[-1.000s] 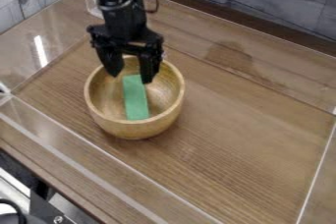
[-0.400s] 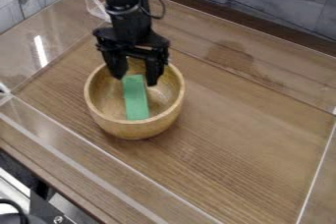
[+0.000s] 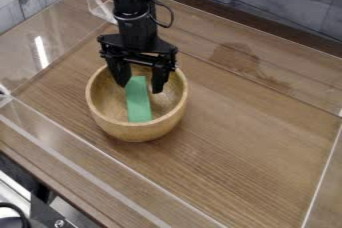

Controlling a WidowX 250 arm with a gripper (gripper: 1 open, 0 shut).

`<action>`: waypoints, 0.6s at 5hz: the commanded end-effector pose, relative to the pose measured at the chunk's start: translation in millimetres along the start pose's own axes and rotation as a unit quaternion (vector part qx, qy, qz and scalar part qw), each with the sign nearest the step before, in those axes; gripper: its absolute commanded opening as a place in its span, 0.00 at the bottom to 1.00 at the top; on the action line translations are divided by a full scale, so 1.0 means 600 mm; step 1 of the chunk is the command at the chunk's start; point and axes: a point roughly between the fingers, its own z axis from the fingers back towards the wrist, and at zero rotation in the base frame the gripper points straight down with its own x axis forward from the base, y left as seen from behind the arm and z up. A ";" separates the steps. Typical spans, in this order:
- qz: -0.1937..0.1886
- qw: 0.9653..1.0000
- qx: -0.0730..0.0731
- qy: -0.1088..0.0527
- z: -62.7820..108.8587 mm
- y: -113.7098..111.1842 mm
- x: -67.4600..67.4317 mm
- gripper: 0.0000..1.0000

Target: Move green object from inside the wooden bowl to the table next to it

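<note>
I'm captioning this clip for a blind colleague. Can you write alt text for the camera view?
A black robot hand, fingers spread open and pointing down, hangs over a round wooden bowl with a flat green block lying inside. The bowl sits on a brown wood-grain table edged by low clear walls.

The green block (image 3: 138, 101), flat and elongated, lies inside the wooden bowl (image 3: 107, 117), leaning from its floor toward the 12 o'clock wall. The round, tan, thick-walled bowl sits upright on the brown wood-grain table (image 3: 254, 142), toward 9 o'clock of centre.
</note>
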 end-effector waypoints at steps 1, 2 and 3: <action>0.001 1.000 0.006 -0.018 -0.003 0.005 0.029 1.00; -0.001 1.000 0.008 -0.010 -0.023 0.012 0.037 1.00; -0.001 1.000 0.009 -0.002 -0.041 0.018 0.043 1.00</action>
